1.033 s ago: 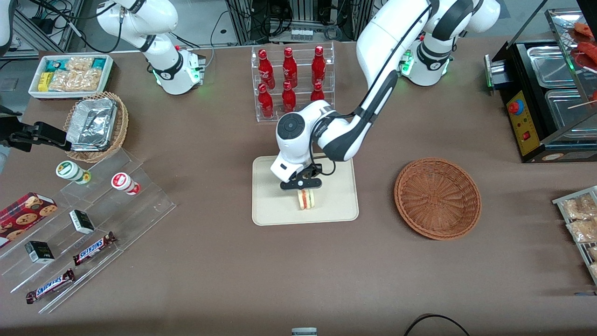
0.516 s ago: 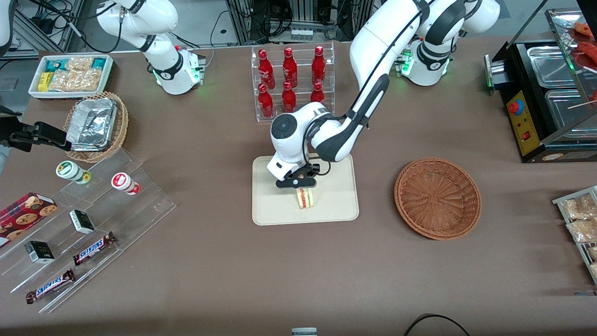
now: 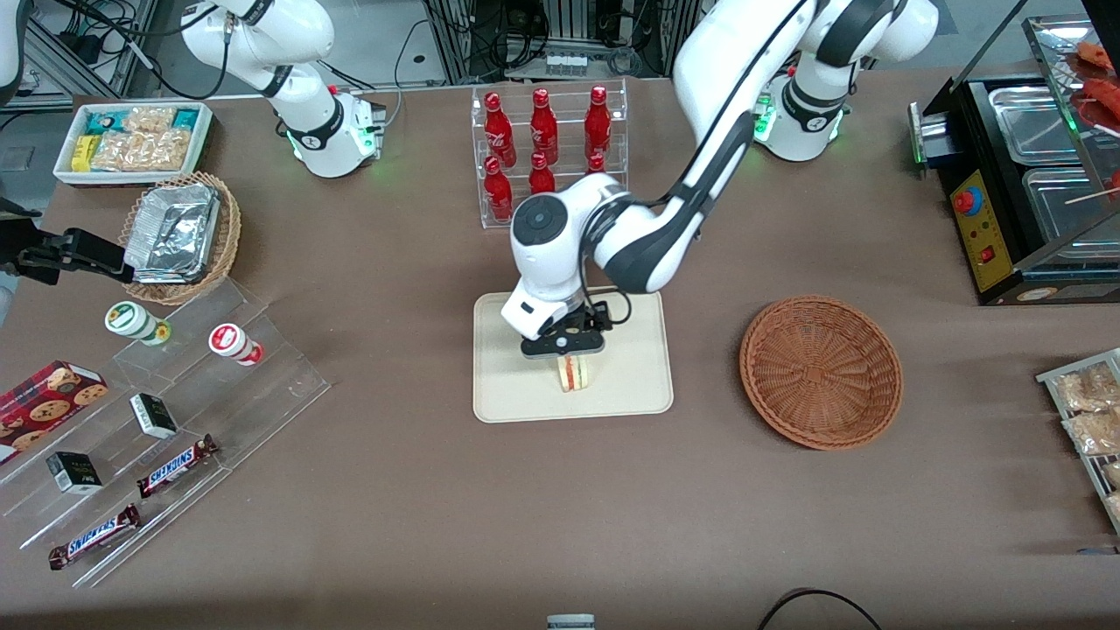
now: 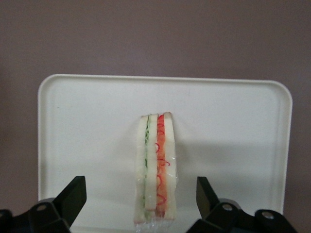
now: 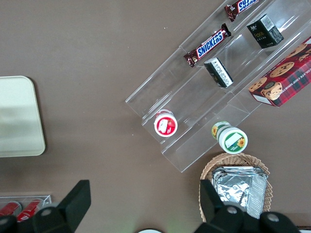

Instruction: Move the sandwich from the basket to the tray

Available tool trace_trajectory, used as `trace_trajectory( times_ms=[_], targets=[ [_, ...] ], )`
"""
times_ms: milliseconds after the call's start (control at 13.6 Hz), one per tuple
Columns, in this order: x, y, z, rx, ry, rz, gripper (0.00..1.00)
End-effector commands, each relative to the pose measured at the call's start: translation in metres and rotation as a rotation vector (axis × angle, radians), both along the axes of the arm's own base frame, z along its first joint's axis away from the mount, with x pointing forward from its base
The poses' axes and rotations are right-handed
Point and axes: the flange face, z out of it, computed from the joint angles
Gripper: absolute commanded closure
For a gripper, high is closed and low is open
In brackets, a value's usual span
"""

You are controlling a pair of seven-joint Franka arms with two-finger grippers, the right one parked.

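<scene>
A brown table carries a cream-beige rectangular tray (image 3: 612, 385) with rounded corners near its middle. On the tray stands the sandwich (image 3: 575, 374), a clear-wrapped wedge resting on edge, its pale bread layers showing a green stripe and a red stripe (image 4: 156, 167). It sits about the middle of the tray.

The left arm's gripper (image 3: 564, 346) hangs just above the sandwich. In the wrist view its 2 black fingers (image 4: 73, 196) are spread wide, 1 on each side of the sandwich, with bare tray between each finger and the wrap. Neither finger touches it.

The round reddish-brown wicker basket (image 3: 821, 372) sits on the table well apart from the tray, toward the working arm's end. Nothing shows inside it.

Farther from the front camera than the tray, a clear acrylic rack (image 3: 549, 153) holds red bottles. Toward the parked arm's end lie a lighter wicker basket of foil containers (image 3: 179, 234), a white bin of snack packets (image 3: 133, 140), and a clear stepped display stand (image 3: 166, 411) with 2 Snickers bars (image 3: 175, 466), 2 small dark boxes, 2 round-lidded tubs and a red cookie box (image 3: 44, 398). At the working arm's end stands a black appliance with steel pans (image 3: 1015, 188).
</scene>
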Motion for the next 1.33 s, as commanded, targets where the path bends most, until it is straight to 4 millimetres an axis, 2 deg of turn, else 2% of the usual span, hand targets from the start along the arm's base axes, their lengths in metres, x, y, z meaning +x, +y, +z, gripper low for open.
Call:
trace_trajectory(
  times_ms=[0, 74, 221, 295, 369, 516, 811, 959, 1254],
  targets=[
    [0.007, 0.041, 0.075, -0.012, 0.006, 0.112, 0.00],
    [0.013, 0.058, 0.100, -0.014, -0.002, 0.152, 0.00],
    [0.031, 0.112, 0.155, -0.031, -0.020, 0.228, 0.00],
    [0.029, 0.131, 0.175, -0.043, -0.002, 0.257, 0.00],
    [0.031, 0.158, 0.199, -0.070, 0.005, 0.289, 0.00],
    [0.033, 0.204, 0.228, -0.061, 0.029, 0.247, 0.00],
    [0.027, 0.306, 0.263, -0.017, 0.102, 0.147, 0.00],
    [0.013, 0.350, 0.268, -0.007, 0.107, 0.086, 0.00],
    [0.009, 0.437, 0.288, -0.012, 0.136, 0.004, 0.00]
  ],
)
